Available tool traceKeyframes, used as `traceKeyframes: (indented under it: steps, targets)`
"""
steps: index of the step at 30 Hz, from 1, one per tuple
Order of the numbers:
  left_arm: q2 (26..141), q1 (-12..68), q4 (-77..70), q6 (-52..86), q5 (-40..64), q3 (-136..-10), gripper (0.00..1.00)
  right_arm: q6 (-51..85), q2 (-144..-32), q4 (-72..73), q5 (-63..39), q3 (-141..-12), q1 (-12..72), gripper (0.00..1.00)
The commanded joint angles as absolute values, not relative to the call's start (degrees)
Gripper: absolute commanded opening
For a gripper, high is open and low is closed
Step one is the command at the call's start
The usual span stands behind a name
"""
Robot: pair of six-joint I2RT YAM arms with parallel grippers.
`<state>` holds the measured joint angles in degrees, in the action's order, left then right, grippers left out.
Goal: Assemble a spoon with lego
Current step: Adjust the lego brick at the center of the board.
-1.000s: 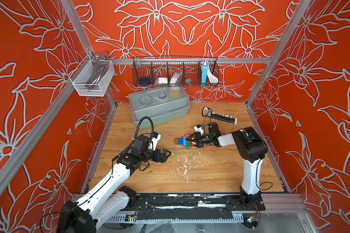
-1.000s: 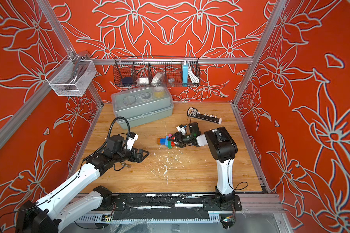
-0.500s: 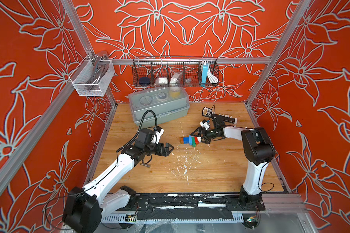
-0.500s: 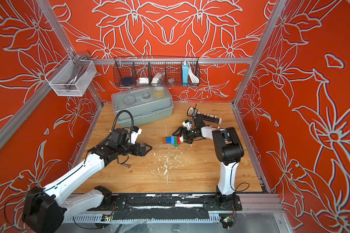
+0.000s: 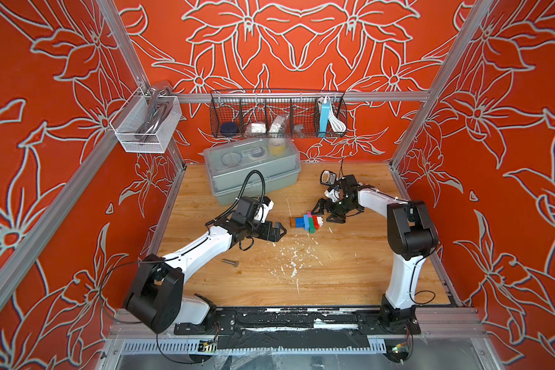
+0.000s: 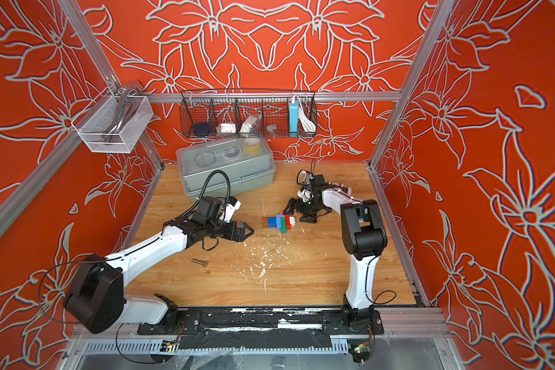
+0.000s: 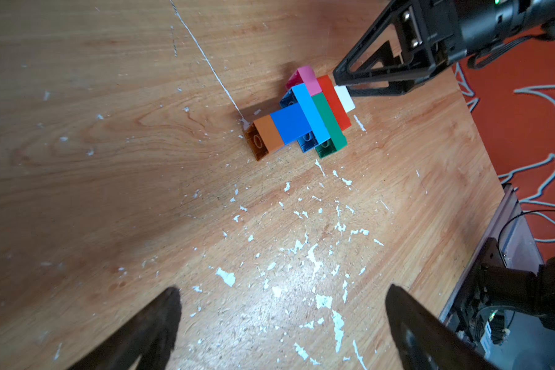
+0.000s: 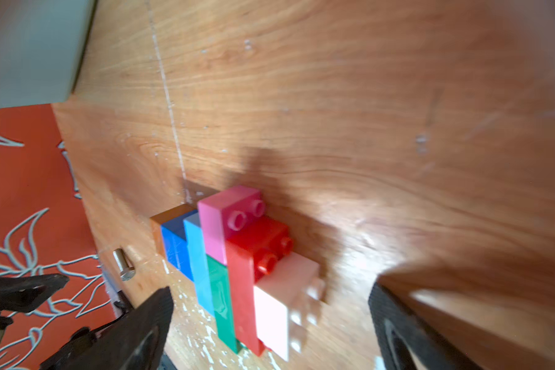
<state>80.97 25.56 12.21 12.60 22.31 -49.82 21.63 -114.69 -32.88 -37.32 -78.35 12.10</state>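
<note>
The spoon (image 5: 306, 222) (image 6: 279, 222) lies flat on the wooden table, built of lego: a brown and blue stem, then light blue, green, pink and red bricks, and a white tip. In the left wrist view the spoon (image 7: 302, 118) lies well ahead of my open left gripper (image 7: 284, 293), whose fingers hold nothing. My left gripper (image 5: 281, 232) hovers just left of the brown stem end. My right gripper (image 5: 324, 215) (image 8: 271, 291) is open at the white tip, and the spoon (image 8: 237, 272) reaches in between its spread fingers, apparently untouched.
A grey metal bolt (image 5: 230, 262) lies on the table near my left forearm. A grey lidded box (image 5: 253, 169) stands at the back. A wire basket (image 5: 277, 115) and a white mesh basket (image 5: 145, 125) hang on the walls. White flecks litter the table in front of the spoon.
My right gripper has opened and let go of the spoon, which now rests on the table slightly further right. My left gripper has moved right towards the stem end.
</note>
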Motion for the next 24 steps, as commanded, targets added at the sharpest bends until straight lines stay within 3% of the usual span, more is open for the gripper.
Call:
traceKeyframes:
  steps: [1, 24]
  targets:
    - [84.70, 26.59, 9.50, 11.57, 23.55, -53.11, 0.98, 18.94, -117.38, -40.56, -28.01, -78.07, 10.24, 1.00]
    - [118.84, 30.65, 13.14, 5.38, 26.84, -83.73, 0.98, 16.36, -102.09, -44.15, -30.59, -77.52, 7.75, 1.00]
